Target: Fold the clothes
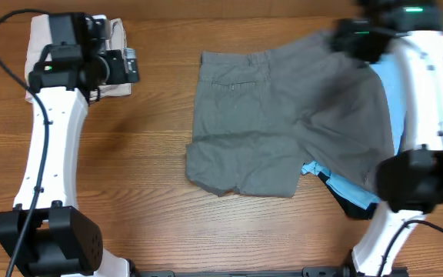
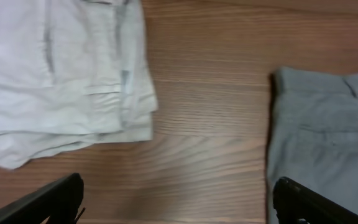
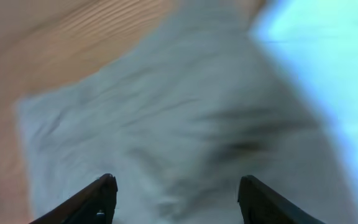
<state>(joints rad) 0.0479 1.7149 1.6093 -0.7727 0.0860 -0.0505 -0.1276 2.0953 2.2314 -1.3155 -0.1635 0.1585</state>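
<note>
The mid-grey shorts point(image 1: 283, 115) lie spread on the table, waistband toward the far side, one leg folded over at the front. Their edge shows at the right of the left wrist view point(image 2: 322, 137), and they fill the right wrist view point(image 3: 166, 118). A folded beige garment point(image 1: 118, 58) lies at the far left, partly under the left arm; it also shows in the left wrist view point(image 2: 55, 68). Light blue point(image 1: 387, 85) and black point(image 1: 352, 201) clothes lie under the shorts at the right. My left gripper point(image 2: 178, 199) is open over bare wood. My right gripper point(image 3: 176, 196) is open above the shorts' far right part.
The table is brown wood point(image 1: 152, 192). The left arm's base point(image 1: 48, 238) stands at the front left and the right arm's base point(image 1: 414, 185) at the front right.
</note>
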